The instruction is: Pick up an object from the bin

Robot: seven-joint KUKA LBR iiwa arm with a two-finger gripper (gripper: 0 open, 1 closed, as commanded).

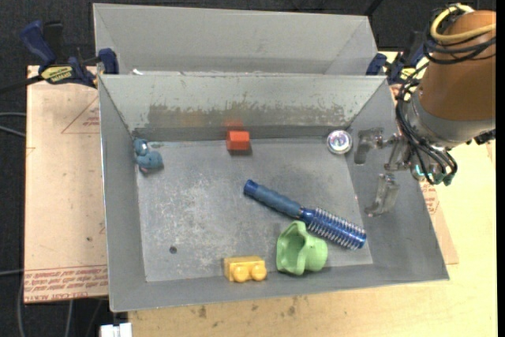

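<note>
I am looking down into a grey metal bin point(237, 99) with sloping walls and a flat, scuffed floor. My arm point(458, 83), capped in orange and wrapped with cables, comes in from the right. Its end effector point(377, 174) hangs over the right-hand sloping wall, just inside the rim. From this angle I cannot tell whether it is open or closed.

Two things lie nearest to it. A blue hairbrush point(304, 213) lies slantwise on the right half of the floor, with its handle pointing up and left and its bristled head low and right, near the end effector. A small round silvery disc point(339, 141) sits at the foot of the back wall, just left of the end effector.

A green cup-like thing point(300, 250) lies tipped at the front, touching the brush head. A yellow block point(245, 270) with two round studs sits to its left. An orange-red cube point(238, 140) rests against the back wall near the middle. A small blue figure point(147, 156) is in the back left corner.
</note>
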